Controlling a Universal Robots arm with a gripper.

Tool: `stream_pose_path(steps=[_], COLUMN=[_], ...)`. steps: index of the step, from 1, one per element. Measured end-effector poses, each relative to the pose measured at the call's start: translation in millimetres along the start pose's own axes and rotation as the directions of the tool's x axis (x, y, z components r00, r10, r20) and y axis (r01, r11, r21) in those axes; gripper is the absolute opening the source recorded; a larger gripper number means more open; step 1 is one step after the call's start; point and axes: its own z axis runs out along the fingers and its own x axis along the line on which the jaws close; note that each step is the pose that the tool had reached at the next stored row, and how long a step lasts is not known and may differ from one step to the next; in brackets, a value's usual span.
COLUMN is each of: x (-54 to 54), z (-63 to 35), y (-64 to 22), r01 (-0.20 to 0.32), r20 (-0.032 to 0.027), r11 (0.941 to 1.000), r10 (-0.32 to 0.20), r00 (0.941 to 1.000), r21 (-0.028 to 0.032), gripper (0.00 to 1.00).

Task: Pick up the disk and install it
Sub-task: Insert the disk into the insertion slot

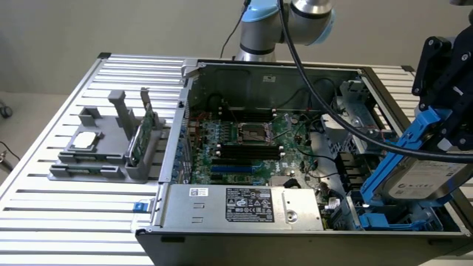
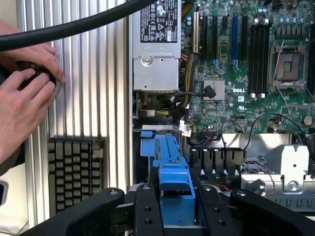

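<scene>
Disk [image 1: 422, 180] in the claw [image 2: 176, 201], aslant over the open computer case [image 1: 258, 75].

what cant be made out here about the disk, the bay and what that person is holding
- Exterior view: the lower end of the disk in the drive bay, hidden by its own blue frame; seated or not is unclear.
- Exterior view: the disk's label print, too small.
- Exterior view: the gripper, cut off by the right edge.
- Wrist view: the dark thing in the person's hands, covered by them.
</scene>
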Motion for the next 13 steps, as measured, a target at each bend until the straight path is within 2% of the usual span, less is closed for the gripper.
stream_pose_path(steps=[2, 13], x=[0.0, -0.1], z=[0.6, 3.6], y=[0.4, 2.4], r01=[0.000, 0.002], r20=[0.0000, -0.0003], r11=[1.0000, 1.0000], r10=[0.000, -0.002], r00=[1.0000, 1.0000], r21=[0.0022, 0.0028], gripper=[0.33, 0.33])
